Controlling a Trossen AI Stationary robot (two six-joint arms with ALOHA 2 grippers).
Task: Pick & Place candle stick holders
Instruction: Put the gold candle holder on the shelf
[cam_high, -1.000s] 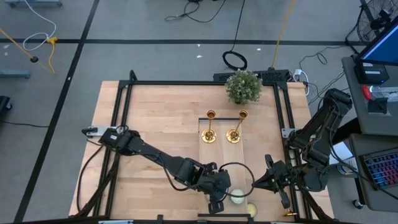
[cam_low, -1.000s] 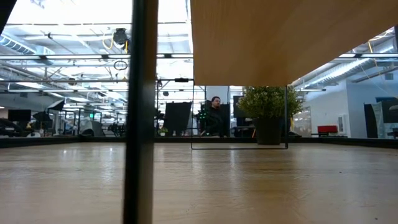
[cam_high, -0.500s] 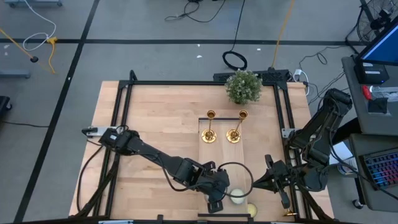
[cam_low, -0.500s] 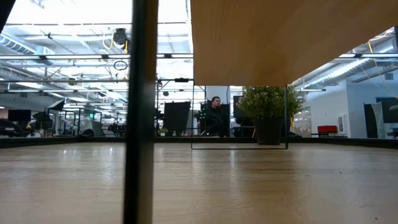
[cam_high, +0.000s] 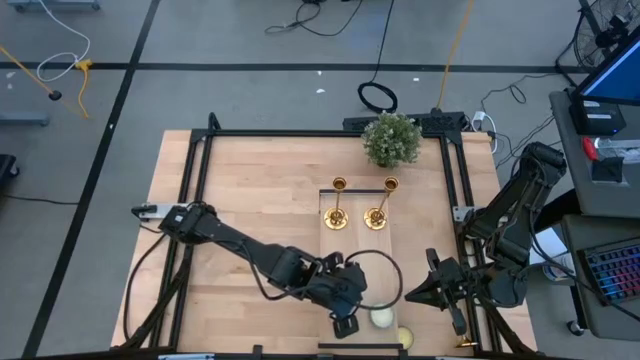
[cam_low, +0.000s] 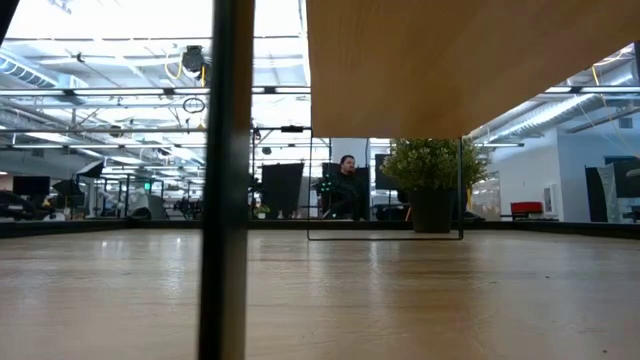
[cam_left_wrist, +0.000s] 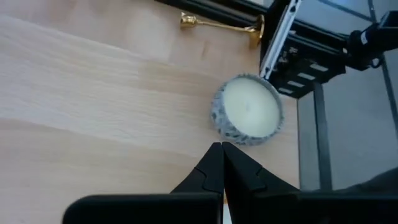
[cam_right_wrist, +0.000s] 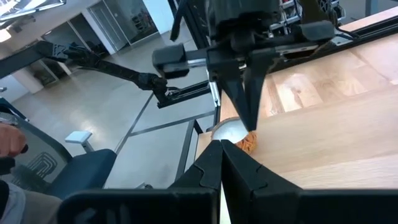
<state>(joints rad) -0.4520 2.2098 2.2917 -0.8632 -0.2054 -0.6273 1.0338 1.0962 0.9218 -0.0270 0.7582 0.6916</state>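
Two gold candle stick holders (cam_high: 338, 205) (cam_high: 378, 206) stand upright on their round bases on top of a raised wooden shelf (cam_high: 356, 184) at the table's middle. A third holder (cam_left_wrist: 221, 23) lies on its side on the wood, close to the black rail at the table's edge. My left gripper (cam_high: 345, 322) (cam_left_wrist: 222, 149) hovers shut near the front edge, just left of a round pale candle (cam_high: 382, 318) (cam_left_wrist: 247, 111), with nothing between its fingers. My right gripper (cam_high: 415, 293) (cam_right_wrist: 221, 146) waits shut at the front right and faces the left gripper (cam_right_wrist: 245, 93).
A small potted plant (cam_high: 391, 139) stands at the table's far edge behind the shelf. A yellowish round thing (cam_high: 404, 338) sits at the front edge beside the candle. Black rails (cam_high: 195, 200) run along the table's sides. A person (cam_low: 345, 186) sits far off in the room.
My left gripper has risen a little and drawn back slightly toward the table's left, away from the candle, staying shut. The candle and the holders have not moved.
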